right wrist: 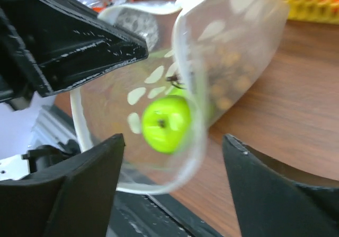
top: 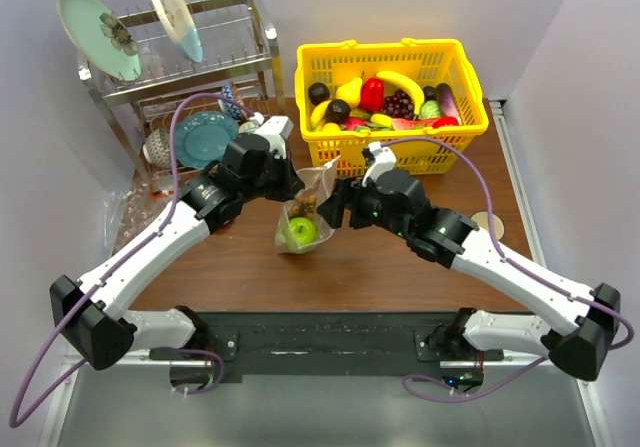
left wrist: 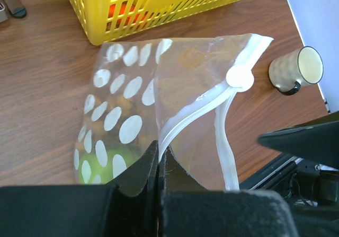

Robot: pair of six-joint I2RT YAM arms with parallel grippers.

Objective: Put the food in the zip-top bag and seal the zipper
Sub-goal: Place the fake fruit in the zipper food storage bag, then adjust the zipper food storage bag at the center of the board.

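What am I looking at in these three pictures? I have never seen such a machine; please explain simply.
These are two robot arms bolted to a wooden table. One picture looks down from above; the other two come from small cameras on each wrist. The left gripper is shut on the edge of a clear zip-top bag with white dots. Inside lie a green apple and small tan-brown balls. The bag's mouth is unsealed. The right gripper is open, facing the mouth, and holds nothing. Behind stand a yellow basket of toy fruit and a dish rack.
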